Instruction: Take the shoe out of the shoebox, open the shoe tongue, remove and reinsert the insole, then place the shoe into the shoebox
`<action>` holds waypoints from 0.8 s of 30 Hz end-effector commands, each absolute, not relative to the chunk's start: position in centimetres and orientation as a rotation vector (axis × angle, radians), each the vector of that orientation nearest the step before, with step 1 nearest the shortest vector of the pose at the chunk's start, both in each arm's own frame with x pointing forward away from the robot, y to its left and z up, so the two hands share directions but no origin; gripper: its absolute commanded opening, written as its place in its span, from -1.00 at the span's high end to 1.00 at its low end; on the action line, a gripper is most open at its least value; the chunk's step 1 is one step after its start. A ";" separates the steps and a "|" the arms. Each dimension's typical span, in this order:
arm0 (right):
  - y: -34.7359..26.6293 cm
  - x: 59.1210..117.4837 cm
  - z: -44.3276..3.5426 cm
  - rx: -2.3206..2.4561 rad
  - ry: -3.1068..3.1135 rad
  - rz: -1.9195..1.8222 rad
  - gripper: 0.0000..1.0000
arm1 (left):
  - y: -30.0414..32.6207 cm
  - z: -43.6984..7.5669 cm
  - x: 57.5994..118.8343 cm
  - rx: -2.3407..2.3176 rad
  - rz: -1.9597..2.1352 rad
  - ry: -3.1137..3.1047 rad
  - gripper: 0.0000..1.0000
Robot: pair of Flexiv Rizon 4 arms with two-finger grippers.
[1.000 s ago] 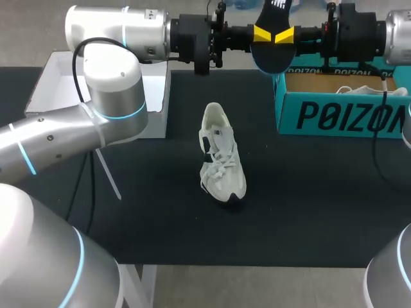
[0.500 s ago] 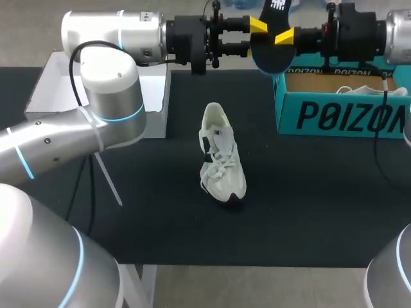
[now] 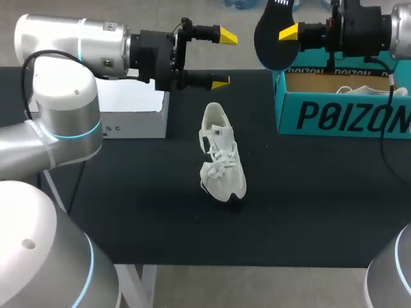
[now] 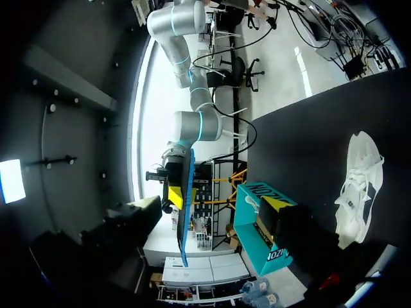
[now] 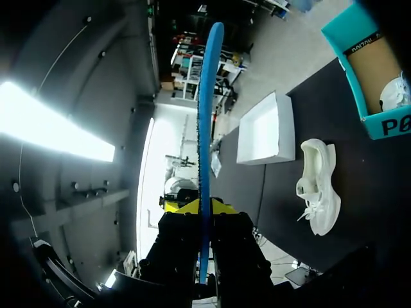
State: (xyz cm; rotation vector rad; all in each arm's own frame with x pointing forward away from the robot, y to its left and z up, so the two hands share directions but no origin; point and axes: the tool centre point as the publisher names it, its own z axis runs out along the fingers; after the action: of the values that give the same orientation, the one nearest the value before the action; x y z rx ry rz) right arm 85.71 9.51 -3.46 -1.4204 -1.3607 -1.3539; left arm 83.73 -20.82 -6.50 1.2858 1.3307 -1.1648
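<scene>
Fingers (image 3: 290,32) of the right gripper (image 5: 198,208) clamped on the insole (image 3: 273,38), those of the left gripper (image 3: 223,59) spread wide, empty. Nearest, on the surface (image 3: 128,205), the shoe (image 3: 221,154): probably light, soft in the upper, best taken at the firmer heel collar. Farther back, above the shoebox (image 3: 340,115) corner, the insole: thin, floppy, easily creased, so feed in gently, toe first

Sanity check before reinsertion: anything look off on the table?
Nothing damaged or spilled. The insole is out of the shoe, clamped by the right gripper and held aloft near the shoebox. The shoe stands mid-table; the left gripper is open, empty.
</scene>
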 end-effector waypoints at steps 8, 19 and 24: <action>10.6 85.4 -2.9 -1.450 -1.390 -1.347 1.00 | -10.5 -5.8 78.6 1.402 -1.109 1.484 -1.00; 11.6 84.3 -2.7 -1.489 -1.364 -1.385 1.00 | -4.9 -6.5 77.4 1.453 -1.056 1.574 -1.00; 12.1 84.1 -2.3 -1.497 -1.362 -1.409 1.00 | -2.3 -6.5 77.1 1.469 -0.989 1.611 -1.00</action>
State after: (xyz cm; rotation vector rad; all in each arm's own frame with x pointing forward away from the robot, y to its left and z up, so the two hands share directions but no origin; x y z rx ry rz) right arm 84.50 11.70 -2.34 -1.4846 -1.3693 -1.3962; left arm 78.24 -5.33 -7.77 1.4683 1.5977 -1.0088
